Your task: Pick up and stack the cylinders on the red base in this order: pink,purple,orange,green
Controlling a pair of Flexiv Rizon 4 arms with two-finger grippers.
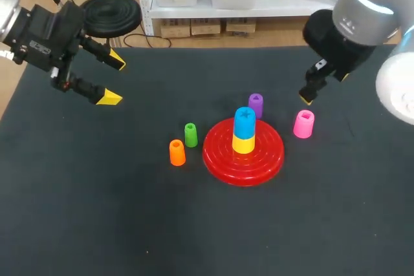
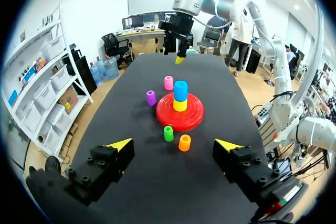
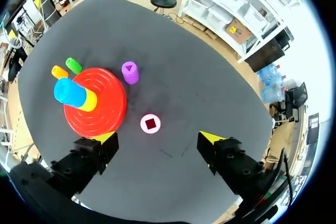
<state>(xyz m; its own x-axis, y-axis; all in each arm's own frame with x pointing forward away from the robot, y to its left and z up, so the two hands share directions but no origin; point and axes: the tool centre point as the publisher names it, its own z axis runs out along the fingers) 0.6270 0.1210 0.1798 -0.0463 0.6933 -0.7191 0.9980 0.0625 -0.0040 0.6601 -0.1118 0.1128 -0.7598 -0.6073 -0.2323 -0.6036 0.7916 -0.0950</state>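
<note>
Dark desk (image 1: pixel 97 211): pink cylinder (image 1: pixel 303 124) stands beside the base (image 1: pixel 243 153), probably light, stiff, smooth plastic; pinch its sides mid-height. Right hand (image 3: pixel 157 137) hangs near it released, left hand (image 2: pixel 174 144) likewise

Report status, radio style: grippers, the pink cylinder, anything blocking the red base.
Left gripper open, empty. Right gripper open, above pink cylinder, not touching. Pink on table beside red base. Blue cylinder on yellow cylinder occupies base centre.

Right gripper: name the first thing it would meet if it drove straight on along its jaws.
Most likely the pink cylinder, standing on the table just ahead of the right gripper, in line with its open jaws. Depth is unclear; it might touch bare table beside it instead.
</note>
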